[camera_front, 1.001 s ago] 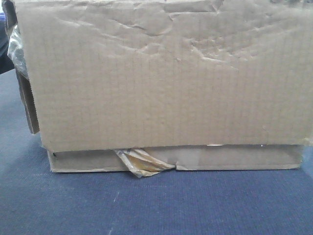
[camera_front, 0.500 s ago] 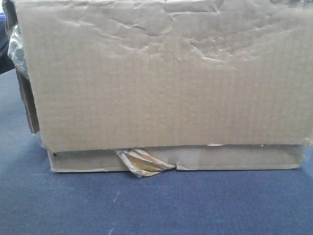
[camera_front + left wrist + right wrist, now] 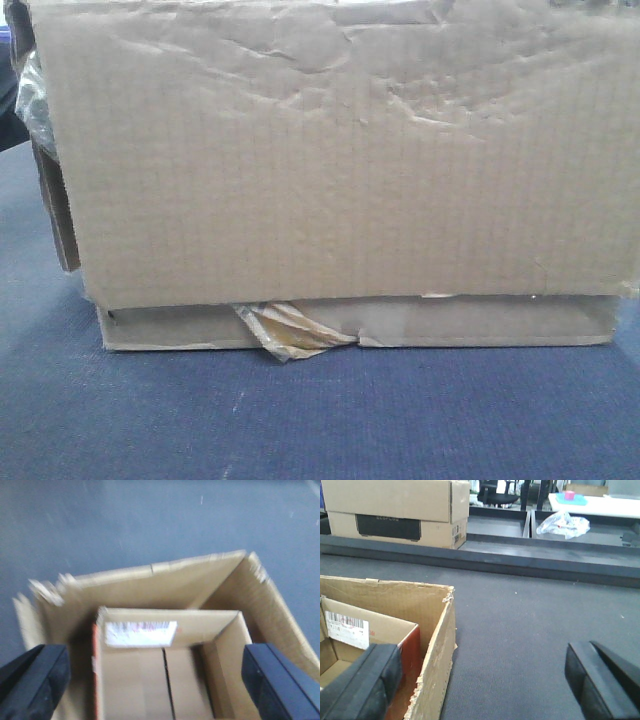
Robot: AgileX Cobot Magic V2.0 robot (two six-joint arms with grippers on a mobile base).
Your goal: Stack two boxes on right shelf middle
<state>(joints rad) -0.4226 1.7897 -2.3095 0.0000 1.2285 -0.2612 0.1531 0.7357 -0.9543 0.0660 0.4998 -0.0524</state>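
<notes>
Blue-grey, carpet-like surface (image 3: pixel 320 420) fills the foreground of the front view and carries a box close to the lens. The tall wide box (image 3: pixel 340 160) takes up most of that view. Its plain brown face is wrinkled along the upper part and shows no print. It is a flap hanging down in front of the box (image 3: pixel 480 322), whose lower wall shows below it, with a crumpled yellowish tape scrap (image 3: pixel 290 332) sticking out left of centre.

Both wrist views show an open carton (image 3: pixel 385 597) with ragged edges on the same kind of surface. Whether it is the tall wide box I cannot tell. Inside it stands a smaller inner box (image 3: pixel 390 630) with a red side and a white label (image 3: pixel 347 625) bearing a barcode. The label's print is too small to read, and it is blurred in the left wrist view.

The left gripper (image 3: pixel 155 680) hangs above the carton, jaws spread wide, grasping nothing. The right gripper (image 3: pixel 482 680) is likewise released, with one finger over the carton's corner and the other over bare surface.

Beyond a dark ledge (image 3: pixel 545 562) stands a printed carton (image 3: pixel 395 500) with a dark panel (image 3: pixel 387 527) whose faint lettering is illegible. Farther right lie a crumpled plastic bag (image 3: pixel 562 524) and a pink cup (image 3: pixel 569 495).
</notes>
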